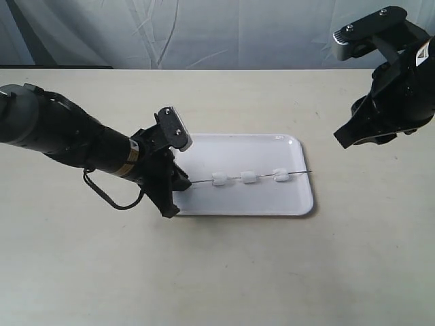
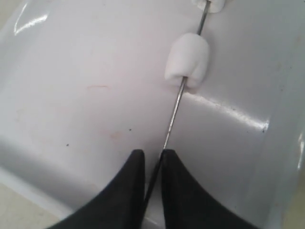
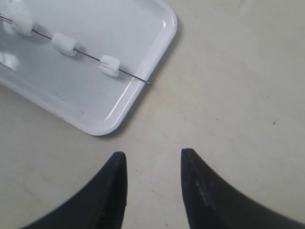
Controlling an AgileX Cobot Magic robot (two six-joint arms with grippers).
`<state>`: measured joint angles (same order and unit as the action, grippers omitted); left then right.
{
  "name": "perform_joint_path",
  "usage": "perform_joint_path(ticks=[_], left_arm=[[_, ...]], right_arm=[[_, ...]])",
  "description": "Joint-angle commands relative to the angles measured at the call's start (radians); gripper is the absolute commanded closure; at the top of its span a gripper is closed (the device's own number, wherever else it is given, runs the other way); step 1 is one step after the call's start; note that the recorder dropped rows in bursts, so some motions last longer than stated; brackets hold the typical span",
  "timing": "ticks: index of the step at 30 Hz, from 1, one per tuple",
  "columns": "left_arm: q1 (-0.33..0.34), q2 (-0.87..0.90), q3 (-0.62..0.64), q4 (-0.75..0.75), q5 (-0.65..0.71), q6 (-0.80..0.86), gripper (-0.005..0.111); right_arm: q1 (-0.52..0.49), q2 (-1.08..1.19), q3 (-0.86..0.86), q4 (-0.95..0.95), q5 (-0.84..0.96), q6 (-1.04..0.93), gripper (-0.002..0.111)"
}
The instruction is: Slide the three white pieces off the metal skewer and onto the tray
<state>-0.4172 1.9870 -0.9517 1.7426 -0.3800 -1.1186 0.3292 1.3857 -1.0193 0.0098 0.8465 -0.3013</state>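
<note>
The thin metal skewer (image 1: 262, 178) lies across the white tray (image 1: 238, 149), carrying the three white pieces: one on the left (image 1: 221, 180), one in the middle (image 1: 249, 178) and one on the right (image 1: 280, 175). My left gripper (image 1: 182, 185) is closing on the skewer's left end at the tray's left rim; in the left wrist view the rod (image 2: 174, 114) runs out from between the fingers (image 2: 183, 191) to the nearest piece (image 2: 188, 62). My right gripper (image 3: 153, 157) hangs open and empty over the table, beyond the skewer's tip (image 3: 148, 83).
The tray sits on a beige table (image 1: 224, 272). A pale curtain (image 1: 204, 27) hangs behind the far edge. The left arm's black cable (image 1: 112, 197) loops over the table beside the tray.
</note>
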Motion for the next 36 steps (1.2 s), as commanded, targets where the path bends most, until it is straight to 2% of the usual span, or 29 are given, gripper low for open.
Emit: perform_joint_path(ticks=[1,8,14,19,22,26,28,33,36], left_arm=[[-0.005,0.004,0.005,0.002,0.008,0.001,0.107],[-0.005,0.004,0.005,0.002,-0.033,0.001,0.107],[-0.005,-0.031,0.01,0.002,-0.088,-0.135,0.107],[-0.005,-0.098,0.06,0.002,-0.092,-0.142,0.107],[-0.005,-0.184,0.138,0.002,-0.092,-0.16,0.107],[-0.005,-0.253,0.211,0.002,-0.094,-0.218,0.107],[-0.005,-0.28,0.223,0.002,-0.122,-0.239,0.107],[-0.005,-0.359,0.223,0.002,-0.149,-0.292,0.107],[-0.005,-0.381,0.223,0.002,-0.158,-0.292,0.107]], right_arm=[[0.001,0.004,-0.005,0.019,0.0,-0.005,0.071],[0.001,0.004,-0.005,0.034,0.0,0.009,0.071],[-0.002,0.011,0.014,0.167,-0.051,0.066,0.071],[-0.003,0.037,0.112,0.364,-0.203,0.074,0.071],[-0.003,0.08,0.242,0.697,-0.437,0.012,0.071],[-0.003,0.129,0.286,1.064,-0.557,-0.166,0.071],[-0.003,0.168,0.286,1.219,-0.56,-0.211,0.071],[-0.003,0.24,0.286,1.588,-0.473,-0.496,0.071],[-0.003,0.253,0.286,1.703,-0.45,-0.577,0.071]])
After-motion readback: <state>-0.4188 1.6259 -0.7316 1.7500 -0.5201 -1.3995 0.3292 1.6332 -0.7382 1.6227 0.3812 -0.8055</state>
